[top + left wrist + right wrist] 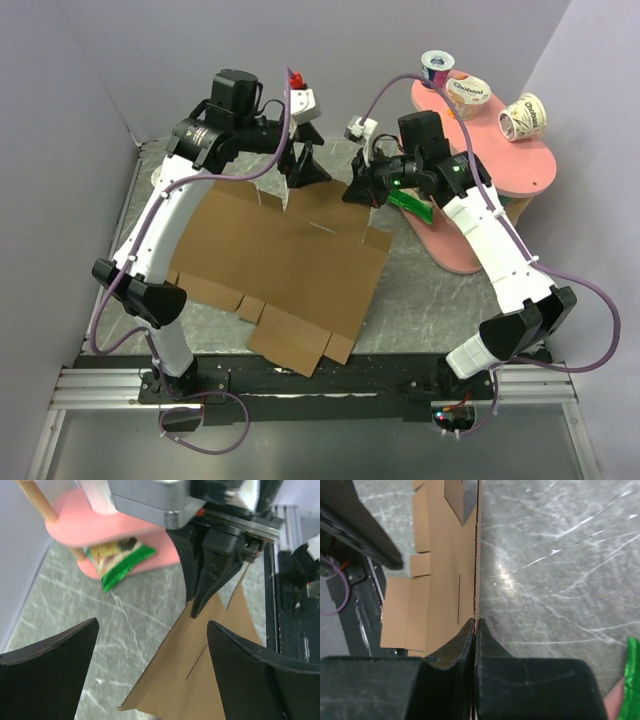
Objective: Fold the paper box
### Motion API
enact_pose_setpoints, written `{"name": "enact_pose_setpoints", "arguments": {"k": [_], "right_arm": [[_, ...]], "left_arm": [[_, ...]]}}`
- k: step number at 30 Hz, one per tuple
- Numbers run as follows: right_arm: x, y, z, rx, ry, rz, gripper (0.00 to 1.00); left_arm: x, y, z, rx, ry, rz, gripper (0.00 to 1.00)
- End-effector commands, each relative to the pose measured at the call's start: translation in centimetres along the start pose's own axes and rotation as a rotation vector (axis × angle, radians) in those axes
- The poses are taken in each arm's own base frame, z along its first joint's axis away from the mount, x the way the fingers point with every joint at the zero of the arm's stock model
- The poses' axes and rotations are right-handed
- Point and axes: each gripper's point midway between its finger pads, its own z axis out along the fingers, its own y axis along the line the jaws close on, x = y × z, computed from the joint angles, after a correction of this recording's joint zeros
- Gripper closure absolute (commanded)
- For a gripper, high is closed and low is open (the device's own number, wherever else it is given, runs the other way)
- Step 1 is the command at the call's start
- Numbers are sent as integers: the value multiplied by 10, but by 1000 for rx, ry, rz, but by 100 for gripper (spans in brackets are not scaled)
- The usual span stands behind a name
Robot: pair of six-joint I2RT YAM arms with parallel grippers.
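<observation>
Overhead, held up sloping off the grey bench (440, 310) by its far edge, between the two arms: the paper box (290, 260), an unfolded brown sheet with flaps and slots. Over its far edge, left claw (303, 168) spread wide, nothing in it. Just to the right, right claw (360, 190) closed tight on the sheet's far right edge. Beyond, a pink stand (500, 160) with three yoghurt tubs (468, 92) on top and a green packet (410, 203) on its lower board. Next, left wrist: own claw (152, 625) gaping, both black fingers (50, 655) low in the picture, well apart, gripping nothing; between them bare bench (75, 600) and a raised wedge of the paper box (200, 680) leading up into the pinched right claw (200, 605); behind, green packet (120, 562) on the pink stand (75, 525). Lastly, right wrist: own claw (475, 625) clamped shut on the cardboard, held edge of the paper box (440, 580) seen edge-on as a thin line leading away from the fingertips, flaps to the left, bench (555, 555) to the right, green packet (633, 680) at the right border.
</observation>
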Motion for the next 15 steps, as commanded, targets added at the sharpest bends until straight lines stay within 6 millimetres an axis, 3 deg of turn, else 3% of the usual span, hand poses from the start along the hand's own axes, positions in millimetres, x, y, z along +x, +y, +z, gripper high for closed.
{"name": "enact_pose_setpoints", "arguments": {"k": [1,10,14,15], "right_arm": [[-5,15,-11,-8,-20,-42,100],[-3,22,-11,-19,-24,-57,100],[-3,25,-10,-28,-22,-62,100],[-2,25,-8,-29,-22,-63,100]], "left_arm": [[2,-8,-1,-10,55,53,4],[59,-22,19,67,194,-78,4],[66,-16,24,46,210,-81,3],[63,-14,25,37,199,-73,8]]}}
